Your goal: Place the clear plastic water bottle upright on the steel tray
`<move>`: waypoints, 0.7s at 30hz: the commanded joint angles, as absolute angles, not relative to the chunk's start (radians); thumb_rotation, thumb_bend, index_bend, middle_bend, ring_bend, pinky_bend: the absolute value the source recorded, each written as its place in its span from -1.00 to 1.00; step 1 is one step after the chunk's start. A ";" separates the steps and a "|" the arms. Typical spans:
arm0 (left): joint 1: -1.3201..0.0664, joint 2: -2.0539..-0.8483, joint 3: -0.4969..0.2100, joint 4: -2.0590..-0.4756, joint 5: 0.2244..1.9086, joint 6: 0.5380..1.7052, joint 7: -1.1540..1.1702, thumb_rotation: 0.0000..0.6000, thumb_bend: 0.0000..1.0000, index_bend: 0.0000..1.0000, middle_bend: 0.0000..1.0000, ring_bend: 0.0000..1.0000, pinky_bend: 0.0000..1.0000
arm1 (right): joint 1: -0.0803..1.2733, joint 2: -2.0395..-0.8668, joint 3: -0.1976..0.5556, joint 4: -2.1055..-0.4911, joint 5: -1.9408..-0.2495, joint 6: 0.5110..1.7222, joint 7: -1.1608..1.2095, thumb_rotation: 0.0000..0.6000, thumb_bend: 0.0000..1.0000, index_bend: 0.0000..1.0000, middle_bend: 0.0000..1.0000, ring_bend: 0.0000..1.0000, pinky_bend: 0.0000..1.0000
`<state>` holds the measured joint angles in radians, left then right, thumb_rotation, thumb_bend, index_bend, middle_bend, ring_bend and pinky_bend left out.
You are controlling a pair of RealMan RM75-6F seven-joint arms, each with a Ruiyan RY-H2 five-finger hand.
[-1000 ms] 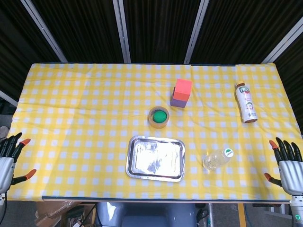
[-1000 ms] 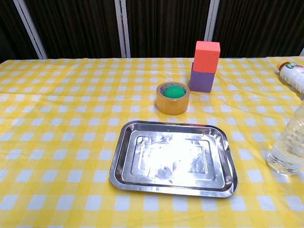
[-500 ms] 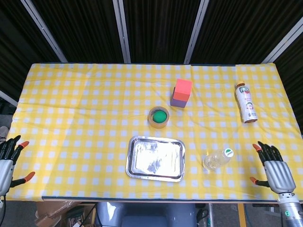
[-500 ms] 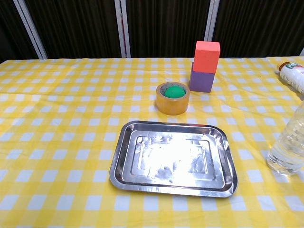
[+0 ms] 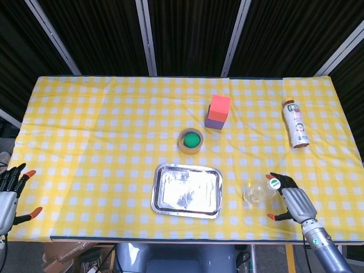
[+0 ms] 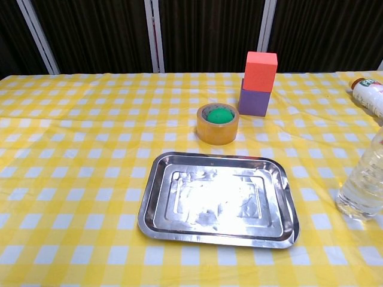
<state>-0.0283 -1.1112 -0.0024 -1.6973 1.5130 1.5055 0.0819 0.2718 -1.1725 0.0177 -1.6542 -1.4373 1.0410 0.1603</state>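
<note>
The clear plastic water bottle (image 5: 260,192) with a green and white cap stands upright on the cloth, to the right of the steel tray (image 5: 187,190). In the chest view the bottle (image 6: 364,183) is cut off by the right edge and the tray (image 6: 218,199) lies in the middle, with nothing on it. My right hand (image 5: 293,202) is just right of the bottle, fingers spread, its fingertips close to the cap; it holds nothing. My left hand (image 5: 10,190) hovers off the table's left front corner, fingers apart and empty.
A roll of tape (image 5: 191,140) with a green centre sits behind the tray. A red block on a purple block (image 5: 218,111) stands further back. A labelled bottle (image 5: 296,123) lies on its side at the far right.
My right hand has moved left from the table's right front corner to beside the water bottle. The left hand has barely moved. The bottle and tray are still.
</note>
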 commanded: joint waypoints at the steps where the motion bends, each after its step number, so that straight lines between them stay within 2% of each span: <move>1: -0.029 -1.114 -0.003 -1.697 1.508 1.501 0.087 1.00 -0.71 -0.70 -0.99 -1.00 -1.00 | 0.302 -1.176 0.031 -1.694 -1.403 0.997 0.198 1.00 -0.75 -0.74 -0.76 -1.00 -1.00; 6: -0.031 -1.116 -0.004 -1.698 1.501 1.496 0.095 1.00 -0.71 -0.70 -0.99 -1.00 -1.00 | 0.312 -1.195 0.042 -1.694 -1.381 0.987 0.243 1.00 -0.75 -0.58 -0.60 -0.99 -1.00; 10: -0.032 -1.120 -0.002 -1.699 1.500 1.492 0.103 1.00 -0.71 -0.70 -0.99 -1.00 -1.00 | 0.313 -1.219 0.051 -1.681 -1.361 0.989 0.264 1.00 -0.75 -0.45 -0.43 -0.89 -1.00; 15: -0.035 -1.126 0.001 -1.700 1.498 1.483 0.122 1.00 -0.71 -0.70 -0.99 -1.00 -1.00 | 0.304 -1.264 0.094 -1.674 -1.317 1.018 0.378 1.00 -0.69 -0.04 -0.11 -0.66 -1.00; 17: -0.035 -1.127 0.002 -1.699 1.496 1.480 0.126 1.00 -0.71 -0.70 -1.00 -1.00 -1.00 | 0.297 -1.277 0.106 -1.669 -1.309 1.032 0.421 1.00 -0.56 0.20 0.03 -0.56 -1.00; 21: -0.036 -1.128 0.001 -1.700 1.490 1.477 0.131 1.00 -0.71 -0.70 -1.00 -1.00 -1.00 | 0.286 -1.286 0.120 -1.653 -1.307 1.055 0.483 1.00 -0.36 0.45 0.17 -0.46 -1.00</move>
<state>-0.0364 -1.1282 0.0010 -1.7001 1.4905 1.4766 0.1309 0.2941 -1.2761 0.1078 -1.6628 -1.3137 1.0400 0.4584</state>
